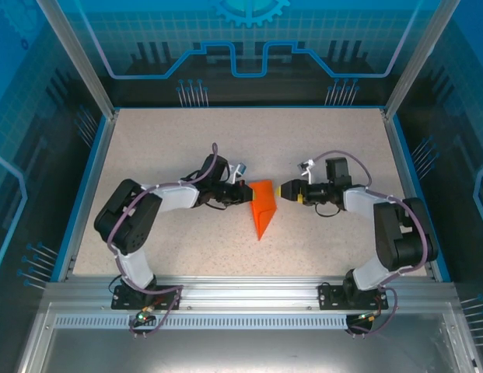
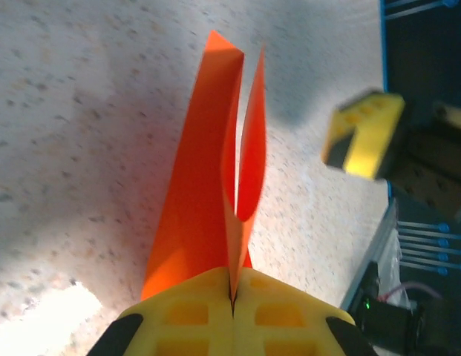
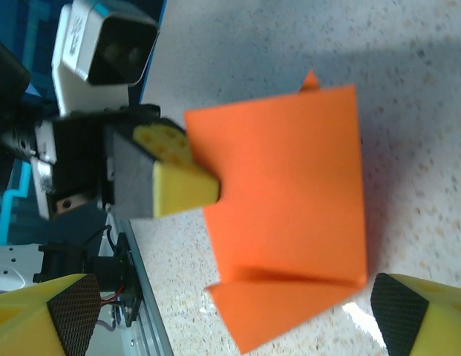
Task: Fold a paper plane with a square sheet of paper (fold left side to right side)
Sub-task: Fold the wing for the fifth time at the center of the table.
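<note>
My two arms bend inward over the speckled tabletop [image 1: 148, 155], wrists low at centre. The folded orange paper [image 1: 263, 211] lies between them, its point toward my bases. My left claw [image 1: 241, 194] pinches its edge tight; my right claw [image 1: 285, 191] gapes wide just beside it, gripping nothing. My left wrist view shows two raised flaps standing parted.

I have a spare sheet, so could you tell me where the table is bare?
The far strip of the table is bare, edge to edge. Crowded centre: left fingers pinch the orange paper, right fingers open beside it.
</note>
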Controlling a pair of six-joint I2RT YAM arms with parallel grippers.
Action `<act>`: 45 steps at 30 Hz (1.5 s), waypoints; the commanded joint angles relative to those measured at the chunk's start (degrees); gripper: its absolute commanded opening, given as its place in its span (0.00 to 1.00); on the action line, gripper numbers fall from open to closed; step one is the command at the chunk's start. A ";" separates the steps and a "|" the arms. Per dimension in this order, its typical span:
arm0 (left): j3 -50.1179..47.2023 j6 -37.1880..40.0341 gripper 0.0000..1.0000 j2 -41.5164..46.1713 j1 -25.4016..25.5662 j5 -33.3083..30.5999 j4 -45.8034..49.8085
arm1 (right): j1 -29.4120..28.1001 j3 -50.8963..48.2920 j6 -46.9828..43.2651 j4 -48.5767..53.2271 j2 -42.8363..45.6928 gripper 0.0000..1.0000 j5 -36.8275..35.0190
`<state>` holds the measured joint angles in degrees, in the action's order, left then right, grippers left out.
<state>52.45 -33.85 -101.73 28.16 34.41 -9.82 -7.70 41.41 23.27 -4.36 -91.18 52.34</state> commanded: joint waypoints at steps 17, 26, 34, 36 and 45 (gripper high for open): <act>-1.55 3.84 0.02 1.55 -0.22 8.03 -4.98 | -0.91 5.81 -0.95 -3.79 -12.86 0.49 9.63; -0.30 5.17 0.35 2.67 -1.01 4.34 -0.81 | -1.19 4.40 -0.35 -2.14 -10.41 0.00 6.48; -2.42 8.30 0.51 15.38 -2.68 -7.51 12.22 | -2.62 5.02 1.47 2.82 -7.30 0.00 0.21; -4.03 7.47 0.50 18.28 -1.98 -7.19 12.80 | -3.17 5.65 1.83 4.21 -7.26 0.00 -1.36; -7.38 1.12 0.40 15.26 8.86 -6.90 6.55 | -4.60 7.48 2.69 6.66 -9.75 0.02 -5.81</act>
<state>45.95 -30.24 -83.33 34.65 28.25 -1.78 -11.40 47.59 25.26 0.16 -99.85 48.64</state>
